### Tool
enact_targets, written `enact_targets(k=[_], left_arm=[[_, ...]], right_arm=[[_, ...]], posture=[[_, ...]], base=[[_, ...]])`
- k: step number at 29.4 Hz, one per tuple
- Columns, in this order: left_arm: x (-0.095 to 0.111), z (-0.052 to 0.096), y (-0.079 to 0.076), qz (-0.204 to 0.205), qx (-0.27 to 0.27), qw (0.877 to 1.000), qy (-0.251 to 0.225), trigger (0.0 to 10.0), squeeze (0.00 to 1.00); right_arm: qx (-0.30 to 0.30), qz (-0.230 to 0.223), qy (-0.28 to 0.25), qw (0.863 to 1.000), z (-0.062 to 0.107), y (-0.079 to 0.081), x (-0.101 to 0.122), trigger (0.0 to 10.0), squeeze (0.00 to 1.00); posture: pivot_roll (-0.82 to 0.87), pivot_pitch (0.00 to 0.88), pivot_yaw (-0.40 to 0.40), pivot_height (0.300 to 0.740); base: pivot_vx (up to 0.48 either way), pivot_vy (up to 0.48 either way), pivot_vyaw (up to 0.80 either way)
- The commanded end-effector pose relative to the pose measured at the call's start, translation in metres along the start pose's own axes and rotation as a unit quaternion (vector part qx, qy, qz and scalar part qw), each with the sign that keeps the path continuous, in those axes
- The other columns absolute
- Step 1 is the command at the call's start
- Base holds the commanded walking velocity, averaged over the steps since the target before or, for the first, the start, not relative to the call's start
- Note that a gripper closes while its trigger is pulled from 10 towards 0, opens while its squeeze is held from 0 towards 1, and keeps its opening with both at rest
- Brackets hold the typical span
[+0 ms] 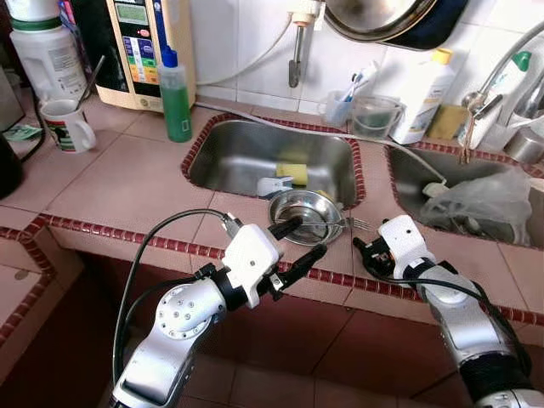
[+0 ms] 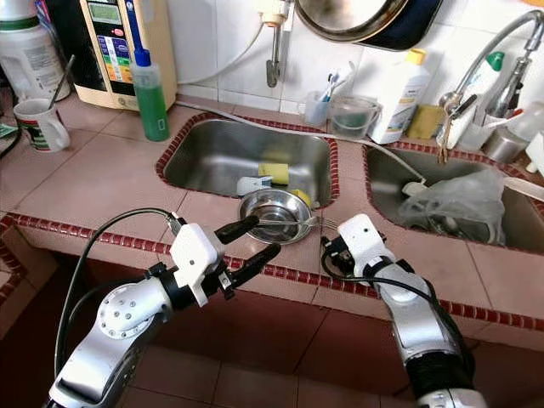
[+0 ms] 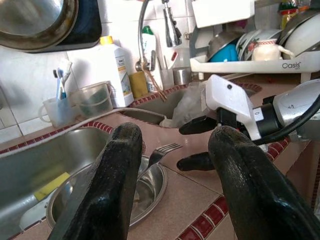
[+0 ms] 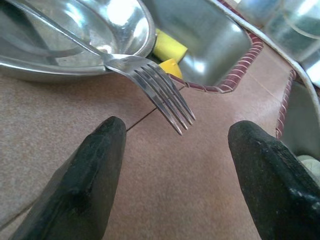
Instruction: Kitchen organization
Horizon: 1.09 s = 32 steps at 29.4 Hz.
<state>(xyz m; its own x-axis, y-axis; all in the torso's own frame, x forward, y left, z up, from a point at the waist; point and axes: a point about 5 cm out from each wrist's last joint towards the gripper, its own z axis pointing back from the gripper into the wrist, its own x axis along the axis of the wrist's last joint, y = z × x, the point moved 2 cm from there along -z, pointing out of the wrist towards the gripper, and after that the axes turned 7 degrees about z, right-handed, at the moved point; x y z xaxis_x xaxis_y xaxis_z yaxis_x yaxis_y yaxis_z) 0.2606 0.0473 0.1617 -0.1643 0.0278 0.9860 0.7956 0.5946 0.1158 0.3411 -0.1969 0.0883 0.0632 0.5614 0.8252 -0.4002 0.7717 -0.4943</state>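
Left gripper (image 1: pixel 299 241): nearest the camera, at the front edge of the counter just before the bowl; fingers spread wide, holding nothing; one fingertip (image 1: pixel 289 224) reaches over the bowl's near rim
Right gripper (image 1: pixel 360 249): on the counter just right of the bowl, pointing toward it; fingers well apart and empty, with the fork's prongs lying ahead between them
Counter (image 1: pixel 119 183): pink tiles with a dark red mosaic border; the bowl sits on its front strip
Left sink (image 1: pixel 238 153): steel basin directly behind the bowl; a yellow sponge (image 1: pixel 291 172) lies inside, near the bowl
Right sink (image 1: pixel 408 183): right of the bowl; a crumpled clear plastic bag (image 1: pixel 480 204) lies in it
Bowl (image 1: pixel 293 214): shallow steel dish on the counter at the left sink's front rim
Green bottle (image 1: pixel 175 95): stands upright, behind and left of the bowl
Mug (image 1: pixel 66 124): white, far left of the bowl
Fork (image 4: pixel 150 82): handle resting in the bowl; prongs sticking out over the rim toward the right gripper
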Motion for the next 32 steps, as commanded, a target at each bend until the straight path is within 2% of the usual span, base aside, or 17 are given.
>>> enact_targets(k=[1,22,28,32], left_arm=[[0.007,-0.003,-0.003,-0.007,-0.006,1.000,-0.008,10.0,0.00],[0.011,0.000,0.004,-0.003,0.024,1.000,-0.015,10.0,0.00],[0.012,0.000,0.006,-0.002,0.032,0.999,-0.017,10.0,0.00],[0.014,0.001,0.007,-0.002,0.035,0.999,-0.019,10.0,0.00]], right_arm=[[0.003,0.007,0.012,1.000,-0.001,-0.007,-0.001,10.0,0.00],[0.023,0.030,0.045,0.998,-0.009,-0.028,-0.002,10.0,0.00],[0.032,0.029,0.055,0.998,-0.010,-0.030,-0.005,10.0,0.00],[0.047,0.046,0.061,0.996,-0.011,-0.029,-0.007,10.0,0.00]], posture=[[0.09,0.000,-0.101,0.740],[0.11,0.008,-0.126,0.740],[0.12,0.010,-0.128,0.740],[0.12,0.012,-0.129,0.740]], base=[[0.000,0.000,0.00],[0.000,0.000,0.00],[0.000,0.000,0.00],[0.000,0.000,0.00]])
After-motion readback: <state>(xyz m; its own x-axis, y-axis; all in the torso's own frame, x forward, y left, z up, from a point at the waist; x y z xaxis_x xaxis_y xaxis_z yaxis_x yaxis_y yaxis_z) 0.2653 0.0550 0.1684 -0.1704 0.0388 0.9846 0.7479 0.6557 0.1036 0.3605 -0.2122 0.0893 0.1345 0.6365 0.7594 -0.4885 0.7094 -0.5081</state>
